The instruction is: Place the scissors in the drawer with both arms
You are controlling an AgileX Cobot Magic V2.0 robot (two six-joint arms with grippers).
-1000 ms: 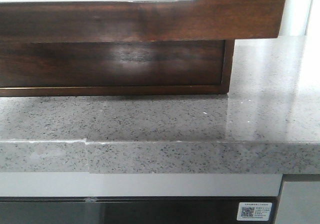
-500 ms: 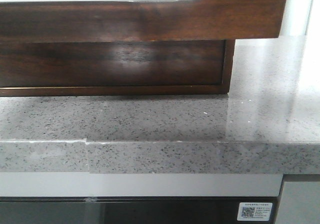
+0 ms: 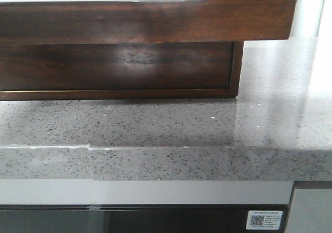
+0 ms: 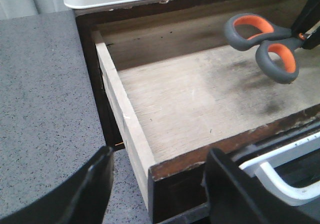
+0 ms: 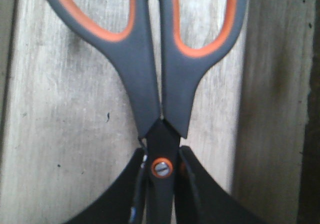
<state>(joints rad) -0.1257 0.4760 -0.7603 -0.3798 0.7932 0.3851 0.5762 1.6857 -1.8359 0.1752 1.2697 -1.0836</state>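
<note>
Nothing has moved in the front view since the earlier frames: counter point(image 3: 155, 124) near, drawer point(image 3: 155, 25) front behind it, pulled out over the cabinet point(image 3: 119, 67). Left wrist view: left gripper point(image 4: 157, 184) nearest, fingers spread wide, gripping nothing, straddling the drawer's front corner above the counter. Drawer point(image 4: 200, 104) open, bare pale wood floor. Scissors point(image 4: 265, 42) farther in, grey handles with orange lining, hanging above the floor, not resting on it. Right wrist view: right gripper point(image 5: 161, 184) clenched on the scissors point(image 5: 160, 74) at the pivot screw, handles pointing away from it, drawer floor beneath.
</note>
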